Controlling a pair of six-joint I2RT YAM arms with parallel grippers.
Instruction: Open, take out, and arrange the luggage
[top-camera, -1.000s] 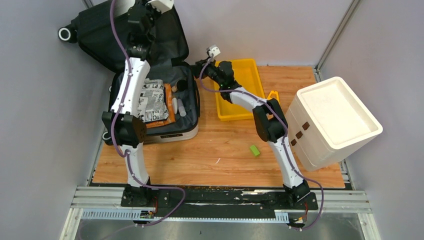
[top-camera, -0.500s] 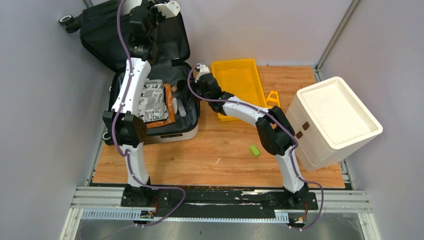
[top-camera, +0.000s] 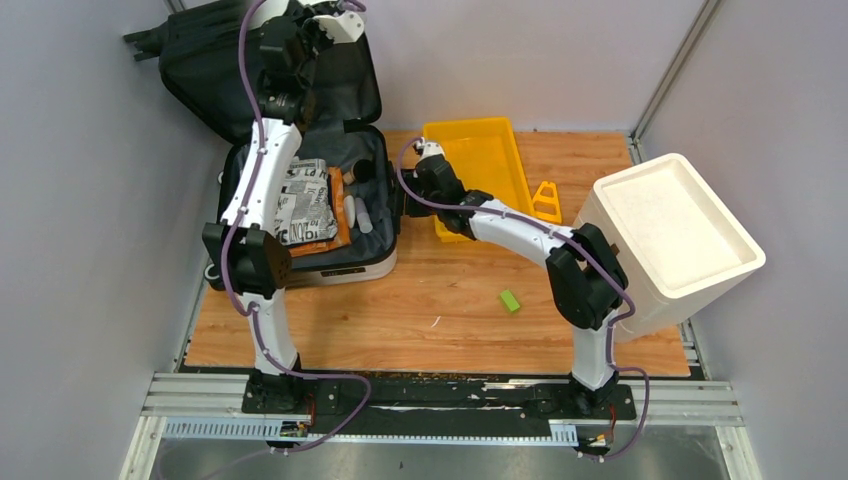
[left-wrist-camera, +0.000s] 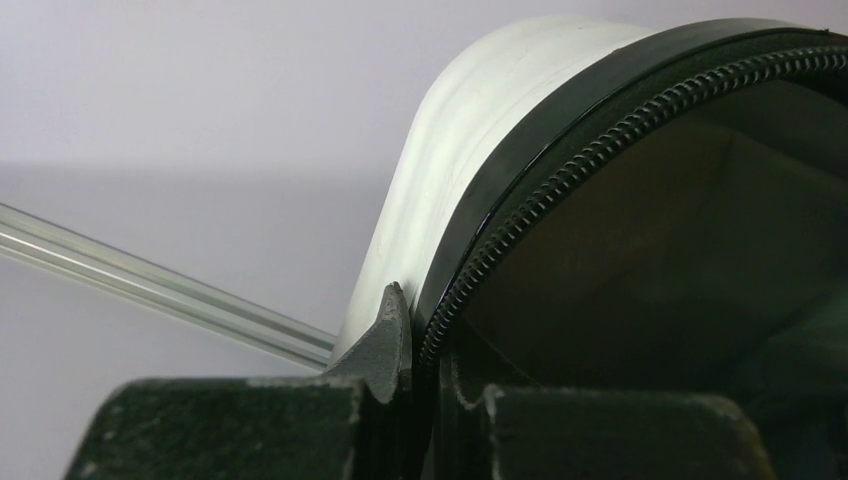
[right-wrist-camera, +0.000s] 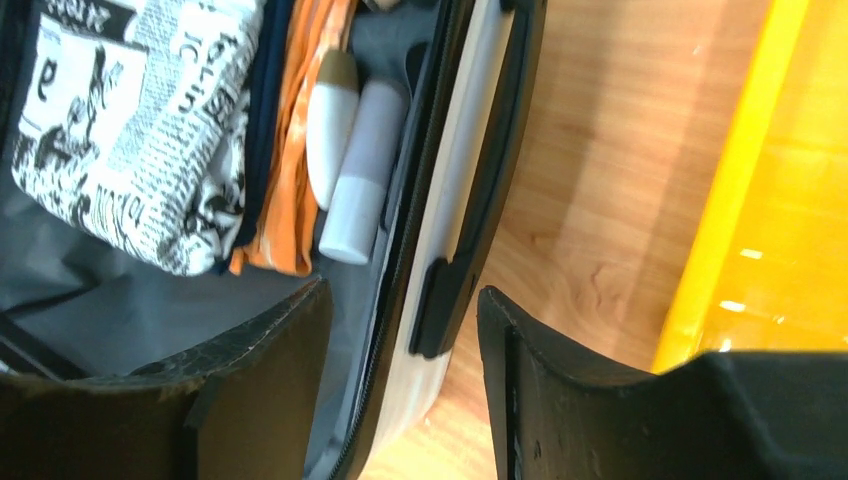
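The luggage (top-camera: 345, 262) lies open at the far left, its lid (top-camera: 210, 70) stood up against the back wall. Its grey-lined base holds a newspaper-print pouch (top-camera: 305, 200), an orange item (top-camera: 338, 205) and white bottles (right-wrist-camera: 350, 170). My left gripper (top-camera: 305, 45) is shut on the lid's zipper rim (left-wrist-camera: 500, 240), high up; the white shell (left-wrist-camera: 450, 160) curves beside it. My right gripper (top-camera: 400, 200) is open, its fingers (right-wrist-camera: 270, 370) straddling the base's right wall (right-wrist-camera: 450, 220), one inside and one outside.
A yellow tray (top-camera: 480, 160) stands just right of the luggage and shows in the right wrist view (right-wrist-camera: 770, 200). A white foam box (top-camera: 670, 235) sits at the right. A small green block (top-camera: 510, 300) and an orange stand (top-camera: 546, 200) lie on the wooden table.
My left gripper has closed on the lid's rim. My right gripper has moved toward the front of the table and down onto the luggage's right wall.
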